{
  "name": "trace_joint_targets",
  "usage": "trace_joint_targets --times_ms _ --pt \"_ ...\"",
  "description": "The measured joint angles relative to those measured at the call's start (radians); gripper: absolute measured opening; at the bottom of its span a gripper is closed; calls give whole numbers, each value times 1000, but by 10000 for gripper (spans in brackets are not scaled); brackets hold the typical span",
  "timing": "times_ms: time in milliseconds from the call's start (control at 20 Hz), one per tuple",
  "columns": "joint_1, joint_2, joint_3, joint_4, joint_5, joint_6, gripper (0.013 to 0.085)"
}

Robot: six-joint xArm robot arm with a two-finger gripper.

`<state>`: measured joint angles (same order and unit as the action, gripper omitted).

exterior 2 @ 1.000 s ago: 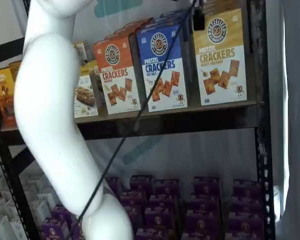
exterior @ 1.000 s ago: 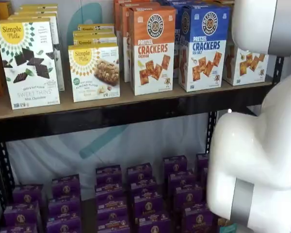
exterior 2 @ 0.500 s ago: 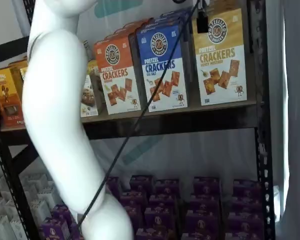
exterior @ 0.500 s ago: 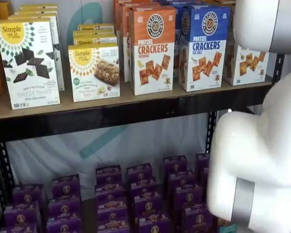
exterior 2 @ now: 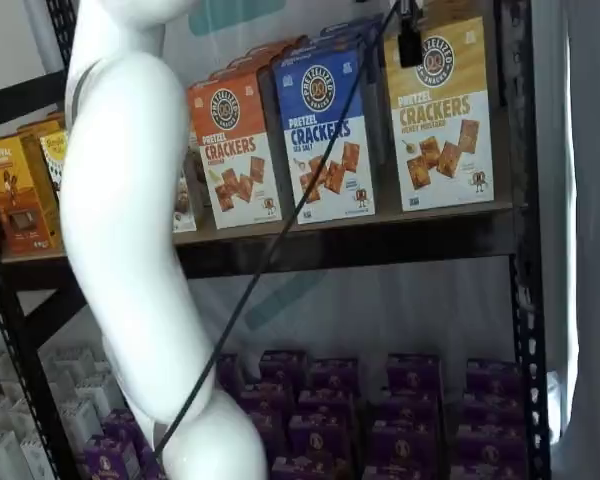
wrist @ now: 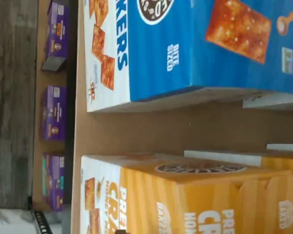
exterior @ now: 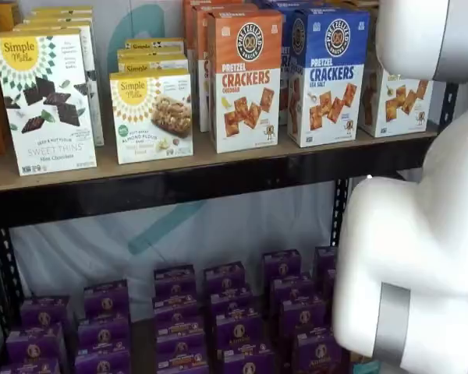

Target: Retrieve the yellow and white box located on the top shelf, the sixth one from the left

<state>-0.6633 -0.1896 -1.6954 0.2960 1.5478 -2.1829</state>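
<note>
A: Where is the yellow and white box (exterior 2: 439,112)?
B: On the top shelf (exterior 2: 380,245), beside the blue box (exterior 2: 325,135).
A: What changes?
B: The arm (exterior 2: 130,240) leans further shelfward; the pincer (exterior 2: 410,40) inches lower, its grip state indiscernible.

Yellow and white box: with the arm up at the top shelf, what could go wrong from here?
1. The yellow and white box stands close beside the blue Pretzel Crackers box; a finger might clip the neighbour.
2. The black cable hangs across the blue box's front and could snag it.
3. The gripper shows only as a dark tip at the box's upper corner, so finger alignment cannot be checked.
</note>
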Motion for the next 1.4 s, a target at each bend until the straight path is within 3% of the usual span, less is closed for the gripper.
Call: trace_joint_targets --times_ms 300,650,800,1000,1400 --pt "14 3 1 -35 13 7 850" --pt "15 18 -37 -19 36 20 850" --pt "33 21 -38 -64 11 17 850" --pt "45 31 -32 -88 -13 17 850" --pt "78 71 -100 -163 68 44 850"
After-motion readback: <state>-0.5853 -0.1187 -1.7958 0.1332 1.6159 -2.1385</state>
